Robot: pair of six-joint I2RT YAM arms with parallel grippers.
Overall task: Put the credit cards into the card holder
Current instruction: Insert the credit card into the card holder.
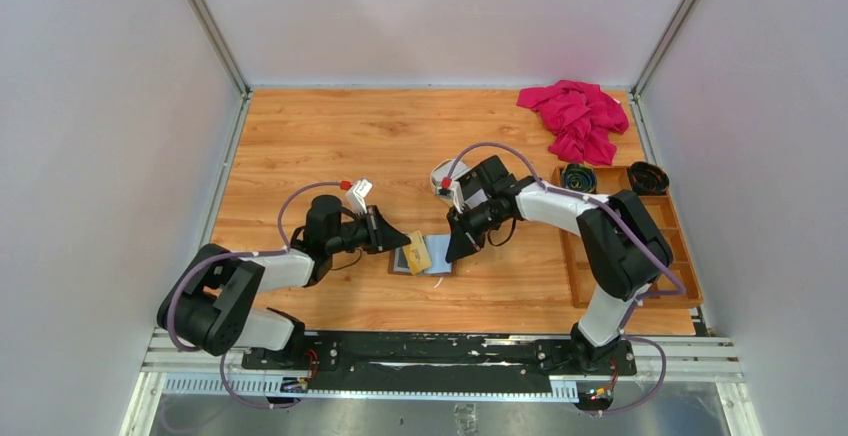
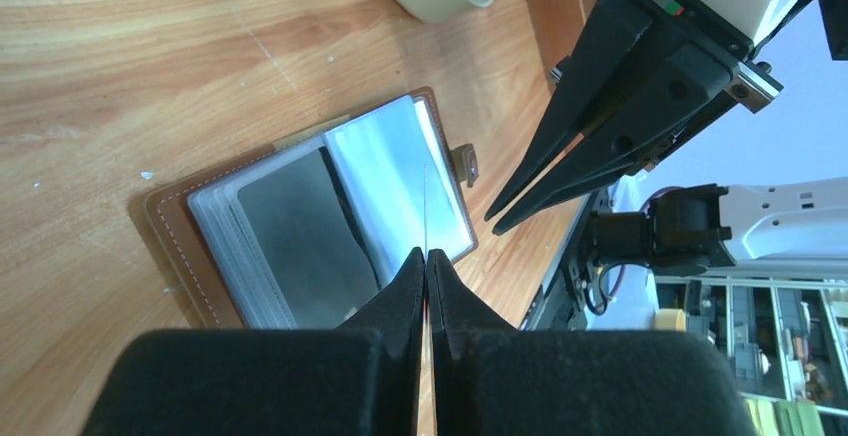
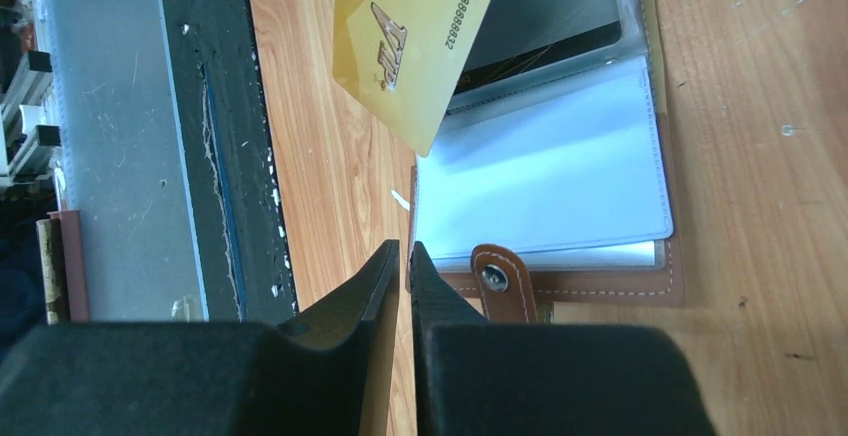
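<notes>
Gold plastic credit card (image 3: 415, 41) is pinched by the left gripper (image 2: 427, 256) over the brown leather card holder (image 3: 600, 284); at its 3 o'clock, the right gripper (image 3: 405, 251) is seen nearly pressed together, empty.

The top camera sits high above and behind the arm bases, looking steeply down over the whole table (image 1: 330, 136) from afar. The left wrist camera looks close along the left claw (image 2: 426, 254) onto the open card holder (image 2: 290, 226). The right wrist camera, past the right claw (image 3: 404, 248), faces the same card holder from its opposite side, with the gold card (image 3: 415, 46) close above it.
</notes>
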